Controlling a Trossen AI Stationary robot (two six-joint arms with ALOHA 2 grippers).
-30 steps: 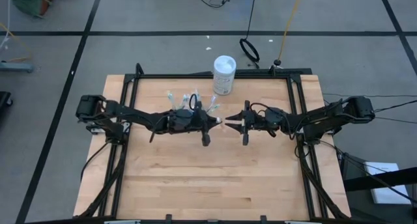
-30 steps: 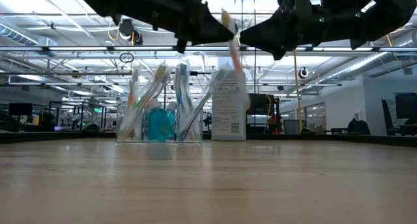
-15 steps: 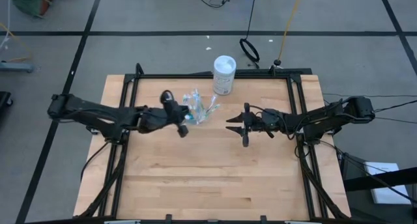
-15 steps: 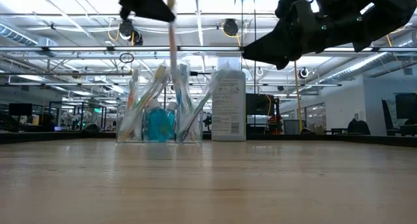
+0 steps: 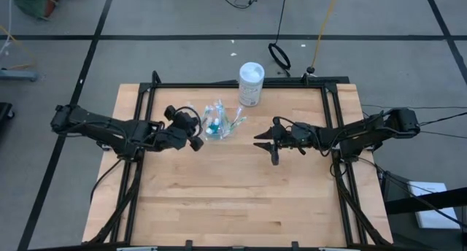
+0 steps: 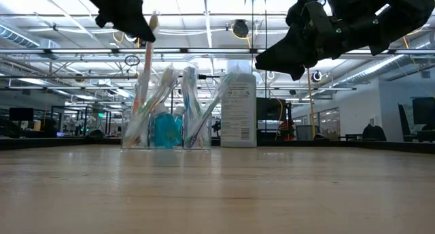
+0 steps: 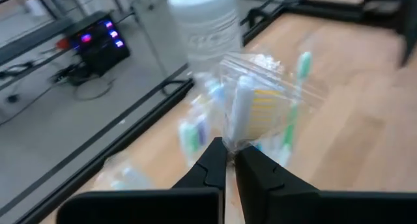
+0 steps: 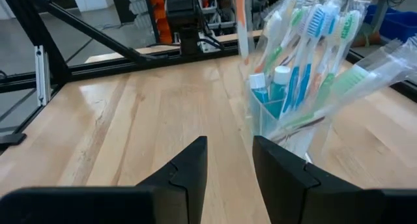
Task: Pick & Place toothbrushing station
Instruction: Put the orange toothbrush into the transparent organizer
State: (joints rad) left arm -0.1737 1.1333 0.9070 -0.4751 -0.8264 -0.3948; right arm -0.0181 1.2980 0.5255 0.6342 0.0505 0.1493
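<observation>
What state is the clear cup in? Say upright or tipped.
Upright. In the low view the cup stands flat on the table, brushes fanning upward; the right wrist view shows its mouth up.

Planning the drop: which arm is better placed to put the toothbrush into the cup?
Left: its gripper holds a toothbrush just beside the clear cup. The right gripper hangs empty, farther away.

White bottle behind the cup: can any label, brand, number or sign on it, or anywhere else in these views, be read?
White bottle: printed lines on its label show in the low view, too small to read.
Same bottle in the left wrist view: label print blurred, unreadable.
Toothbrushes and toothpaste tubes in the cup: no legible text.
Nothing can be quoted.
</observation>
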